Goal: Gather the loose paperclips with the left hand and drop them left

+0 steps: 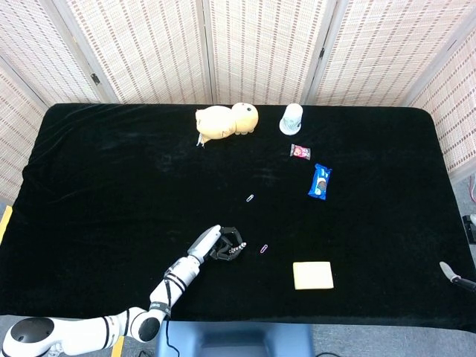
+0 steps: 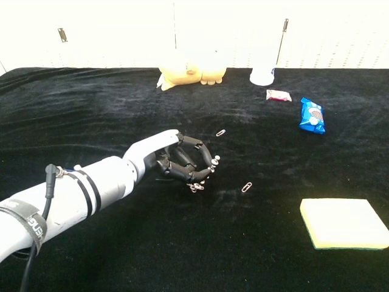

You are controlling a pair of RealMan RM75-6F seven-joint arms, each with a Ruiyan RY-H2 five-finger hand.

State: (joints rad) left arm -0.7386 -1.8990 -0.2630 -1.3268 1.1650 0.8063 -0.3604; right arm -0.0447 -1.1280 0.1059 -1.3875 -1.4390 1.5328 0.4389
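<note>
My left hand (image 2: 182, 162) reaches over the black cloth at front centre, also seen from the head view as the left hand (image 1: 223, 248). Its fingers are curled in, and a small cluster of silver paperclips (image 2: 194, 187) hangs at the fingertips, pinched just above the cloth. A pink paperclip (image 2: 247, 187) lies loose a short way to the right of the hand, the same pink paperclip (image 1: 264, 248) from above. Another paperclip (image 2: 220, 132) lies farther back, seen too as that paperclip (image 1: 251, 198). Only a sliver of my right hand (image 1: 452, 272) shows at the right edge.
A yellow sponge (image 2: 343, 223) lies front right. At the back sit a yellow plush toy (image 1: 227, 120), a white cup (image 1: 291, 118), a small red packet (image 1: 300, 151) and a blue snack packet (image 1: 320, 181). Folding screens stand behind the table.
</note>
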